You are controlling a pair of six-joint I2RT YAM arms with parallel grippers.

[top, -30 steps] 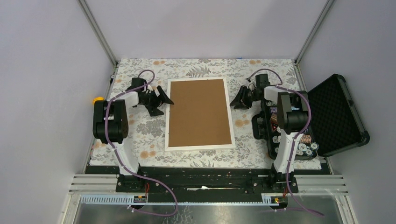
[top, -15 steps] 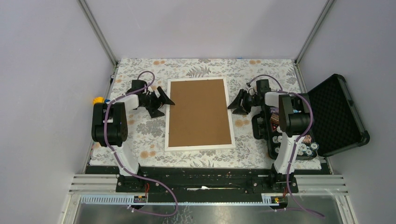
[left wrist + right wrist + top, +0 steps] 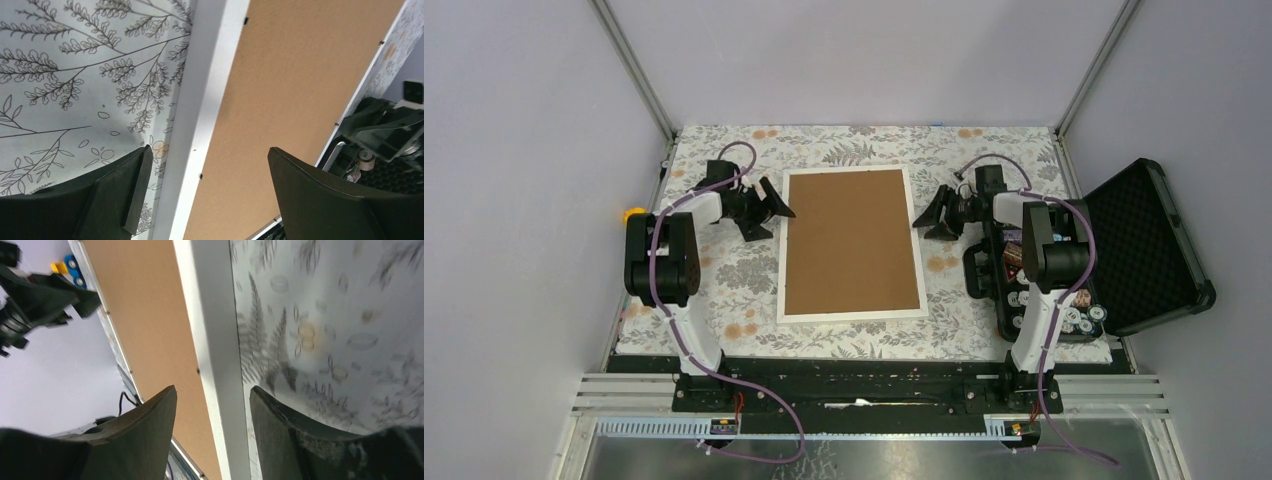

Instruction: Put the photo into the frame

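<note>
Floral cloth [image 3: 734, 290] borders frame [image 3: 852, 314] all round.

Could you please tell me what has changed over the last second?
The left gripper drifted slightly forward along the left edge of the frame; the right gripper barely shifted. Nothing was grasped or released. Frame and brown backing board stayed put.

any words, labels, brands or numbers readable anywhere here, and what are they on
No text can be read in any view.
On the frame and its brown backing board: nothing printed.
On the floral tablecloth: pattern only, no words.
On the small items in the open black case: any labels are too small to read.
</note>
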